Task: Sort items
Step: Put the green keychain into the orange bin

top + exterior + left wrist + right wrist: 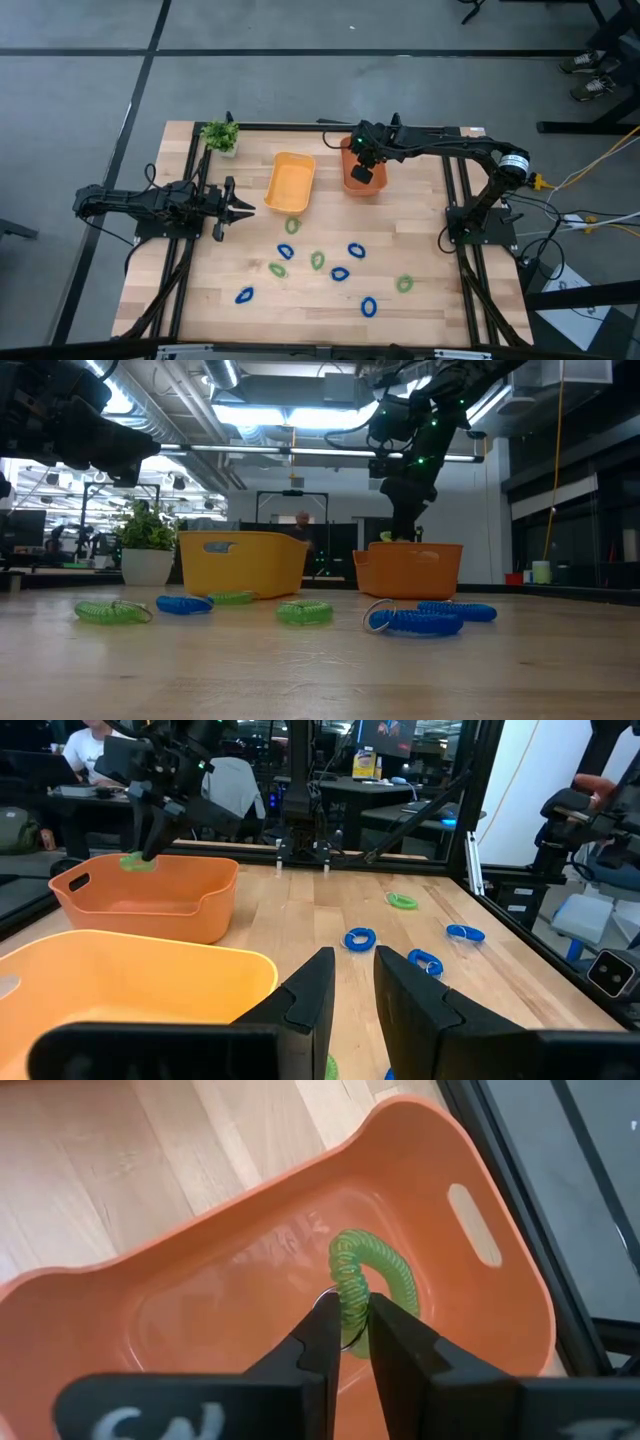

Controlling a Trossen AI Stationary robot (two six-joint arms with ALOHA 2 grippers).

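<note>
Several small blue and green coil rings lie flat on the wooden table, among them a green ring (291,226), a blue ring (356,250) and a blue ring (415,620). My right gripper (350,1325) is over the orange bin (362,185), shut on one green ring (365,1275). The left wrist view shows that green ring (138,863) at the level of the bin's rim. My left gripper (243,208) waits left of the yellow-orange bin (290,183), empty, its fingers a narrow gap apart. My right gripper pinches the green ring between its two fingers at one spot on its coiled loop (350,1305), next to a small metal ring. The fingers come from above, pointing down into the orange bin. The ring is lifted clear of the bin floor (230,1310), and the rest of the loop stands out beyond the fingertips.
A small potted plant (221,136) stands at the table's far left corner. The two bins sit side by side in the far middle. The loose rings are scattered over the near middle of the table. People and desks show in the room behind.
</note>
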